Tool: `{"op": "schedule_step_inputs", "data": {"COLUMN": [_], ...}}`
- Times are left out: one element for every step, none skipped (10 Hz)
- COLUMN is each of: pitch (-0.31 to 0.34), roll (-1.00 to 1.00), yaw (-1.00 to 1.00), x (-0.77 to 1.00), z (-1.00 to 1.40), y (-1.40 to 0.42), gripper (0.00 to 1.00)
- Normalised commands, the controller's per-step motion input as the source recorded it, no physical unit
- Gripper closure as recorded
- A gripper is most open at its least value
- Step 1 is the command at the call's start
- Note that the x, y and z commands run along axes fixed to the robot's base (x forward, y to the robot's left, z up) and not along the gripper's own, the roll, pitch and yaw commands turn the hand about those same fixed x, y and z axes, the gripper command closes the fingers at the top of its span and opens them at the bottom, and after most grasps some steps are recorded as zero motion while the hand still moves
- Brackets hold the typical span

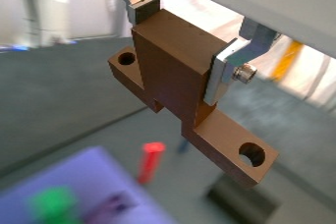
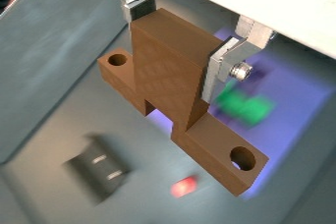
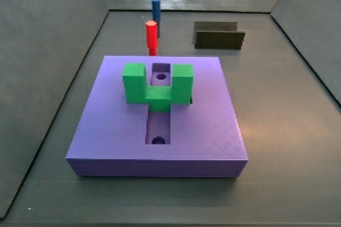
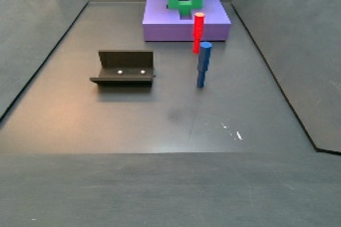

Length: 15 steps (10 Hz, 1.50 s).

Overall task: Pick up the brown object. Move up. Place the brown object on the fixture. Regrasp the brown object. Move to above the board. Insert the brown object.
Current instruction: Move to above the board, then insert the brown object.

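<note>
Above the grey floor (image 2: 53,81) the pincer (image 1: 188,41) grips the brown object (image 1: 178,66) – plates clamped on its raised middle

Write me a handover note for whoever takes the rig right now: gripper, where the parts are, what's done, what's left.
Gripper: shut on the brown piece, held in the air; both wrist views show it between the fingers. Neither side view shows the gripper or the piece.
Fixture: on the floor, nothing on it.
Purple board: on the floor, a green block standing on its slot. A red peg and a blue peg stand upright on the floor beside it.
Done: pick-up and lift.
Left: set the piece on the fixture, regrasp, move above the board, insert.
</note>
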Motion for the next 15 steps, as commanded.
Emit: {"op": "schedule_step_inputs", "data": {"pitch": [0.013,0.021,0.001,-0.021,-0.030,-0.033,0.000,0.000,0.000,0.000,-0.020,0.000,0.000,0.000,0.000], "roll": [-1.00,-1.00,-0.94,-0.69,-0.43,-0.27,0.00,0.00,-0.02,-0.05,-0.10,-0.12,-0.14,-0.17,-0.21], "yaw": [0.02,0.01,0.01,0.01,0.00,0.00,0.00,-0.01,-0.13,-0.23,-0.25,-0.26,-0.33,-0.45,-0.63], "x": [-0.21,-0.10,-0.09,-0.08,-0.06,-0.04,0.00,0.00,0.13,0.15,0.12,0.09,0.07,0.05,0.14], "z": [0.01,0.01,0.03,0.00,0.00,0.00,0.00,0.00,-0.04,-0.08,-0.11,-0.13,-0.14,-0.17,-0.18], "y": [-0.20,-0.08,-0.07,-0.03,0.01,0.01,0.00,0.00,0.00,-0.01,0.00,0.00,0.00,0.00,0.00], "gripper": [1.00,1.00,1.00,1.00,1.00,1.00,1.00,1.00,1.00,1.00,1.00,1.00,1.00,1.00,1.00]}}
